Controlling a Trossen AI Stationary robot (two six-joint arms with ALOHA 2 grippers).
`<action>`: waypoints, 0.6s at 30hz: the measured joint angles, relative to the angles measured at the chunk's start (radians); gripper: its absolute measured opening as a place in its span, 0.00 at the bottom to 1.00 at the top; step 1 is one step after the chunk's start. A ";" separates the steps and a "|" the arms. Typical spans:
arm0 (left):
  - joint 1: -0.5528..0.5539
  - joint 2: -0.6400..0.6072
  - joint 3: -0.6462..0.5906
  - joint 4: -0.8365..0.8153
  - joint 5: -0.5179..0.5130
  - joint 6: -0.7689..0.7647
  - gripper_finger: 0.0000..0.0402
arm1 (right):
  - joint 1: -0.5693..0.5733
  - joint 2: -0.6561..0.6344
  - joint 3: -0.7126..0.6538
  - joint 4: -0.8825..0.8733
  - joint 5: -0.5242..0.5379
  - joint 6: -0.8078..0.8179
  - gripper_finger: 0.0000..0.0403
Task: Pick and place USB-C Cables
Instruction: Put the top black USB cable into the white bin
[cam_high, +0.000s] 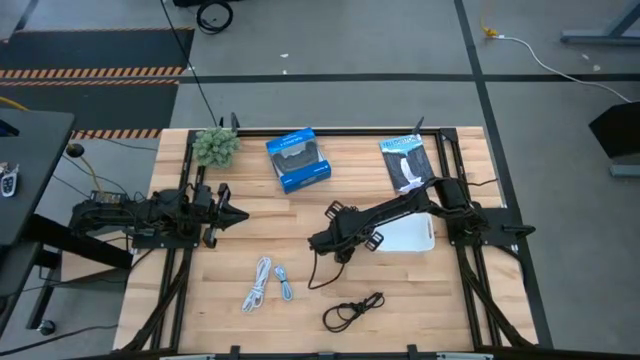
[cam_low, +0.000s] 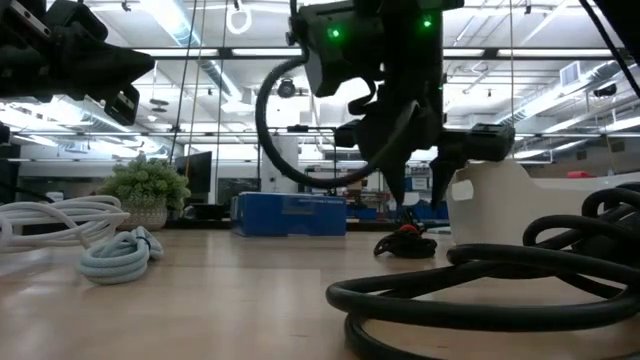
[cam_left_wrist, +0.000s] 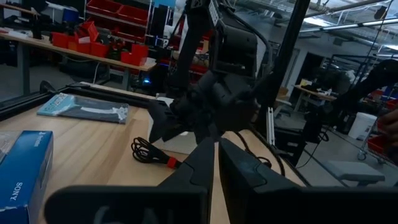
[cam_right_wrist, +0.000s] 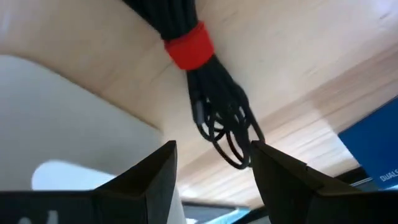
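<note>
A black cable bundle (cam_right_wrist: 217, 118) tied with a red band (cam_right_wrist: 189, 46) lies on the table beside the white tray (cam_high: 410, 236). My right gripper (cam_right_wrist: 214, 152) is open and points down over the bundle's looped end, one finger on each side, clear of it; in the low view it (cam_low: 415, 195) hangs just above the bundle (cam_low: 405, 243). The second black cable (cam_high: 352, 312), the white cable (cam_high: 258, 283) and the pale blue-grey cable (cam_high: 284, 283) lie loose near the near edge. My left gripper (cam_high: 240, 215) waits shut at the table's left.
A blue box (cam_high: 298, 160), a small potted plant (cam_high: 215, 147) and a flat packet (cam_high: 405, 160) stand along the far edge. A long thin black cord (cam_high: 200, 80) runs off the far side. Bare wood lies between the two arms.
</note>
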 joint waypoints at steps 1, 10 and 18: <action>0.000 0.000 0.000 0.000 0.000 0.000 0.07 | 0.003 0.000 0.000 0.013 -0.001 0.004 0.52; 0.000 0.000 0.000 0.000 0.000 0.000 0.07 | 0.090 -0.001 0.000 0.051 -0.022 0.005 0.52; 0.000 0.000 0.000 0.000 0.000 0.000 0.07 | 0.154 0.005 0.000 0.164 -0.069 0.035 0.52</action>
